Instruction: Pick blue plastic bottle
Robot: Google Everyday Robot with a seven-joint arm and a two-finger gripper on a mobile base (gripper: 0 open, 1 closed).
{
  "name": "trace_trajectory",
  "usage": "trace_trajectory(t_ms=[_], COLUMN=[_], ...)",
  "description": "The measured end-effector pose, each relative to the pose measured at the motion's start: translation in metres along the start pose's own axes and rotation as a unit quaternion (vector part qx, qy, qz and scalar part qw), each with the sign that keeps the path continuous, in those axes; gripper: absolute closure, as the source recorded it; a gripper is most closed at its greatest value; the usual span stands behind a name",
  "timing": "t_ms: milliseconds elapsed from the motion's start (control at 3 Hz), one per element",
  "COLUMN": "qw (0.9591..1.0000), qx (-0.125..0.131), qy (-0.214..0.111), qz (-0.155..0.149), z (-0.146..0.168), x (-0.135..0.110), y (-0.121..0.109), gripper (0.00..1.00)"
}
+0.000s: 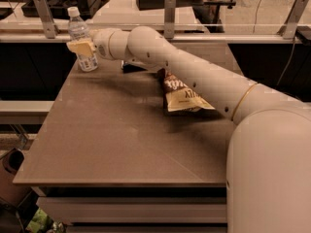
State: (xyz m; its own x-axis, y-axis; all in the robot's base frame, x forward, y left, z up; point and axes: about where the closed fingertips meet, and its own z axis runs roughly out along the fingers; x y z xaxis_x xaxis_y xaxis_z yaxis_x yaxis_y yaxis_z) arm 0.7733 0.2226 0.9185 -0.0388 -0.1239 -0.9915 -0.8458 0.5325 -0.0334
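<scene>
The blue plastic bottle (82,38) is small and clear, with a white cap and a pale label. It stands at the far left corner of the brown table (121,140), leaning slightly left. My gripper (80,47) is at the end of the long white arm (194,76), which reaches across the table from the right. The gripper is at the bottle's mid-height, and its pale yellow tip lies across the front of the label. The bottle's base rests on the table.
A brown and yellow snack bag (182,96) lies mid-table under the arm. A dark flat object (138,67) lies behind the arm near the far edge. A metal rail with posts (169,13) runs behind the table. The robot's white body (272,169) fills the lower right.
</scene>
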Motion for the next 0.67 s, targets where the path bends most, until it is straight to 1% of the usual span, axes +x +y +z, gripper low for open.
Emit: trace_trajectory(t_ms=[667], qw=[1.0000], qx=[-0.004], qy=[0.000], qz=[0.000], z=[0.0034], x=[0.0005], y=[0.0042], gripper=[0.88])
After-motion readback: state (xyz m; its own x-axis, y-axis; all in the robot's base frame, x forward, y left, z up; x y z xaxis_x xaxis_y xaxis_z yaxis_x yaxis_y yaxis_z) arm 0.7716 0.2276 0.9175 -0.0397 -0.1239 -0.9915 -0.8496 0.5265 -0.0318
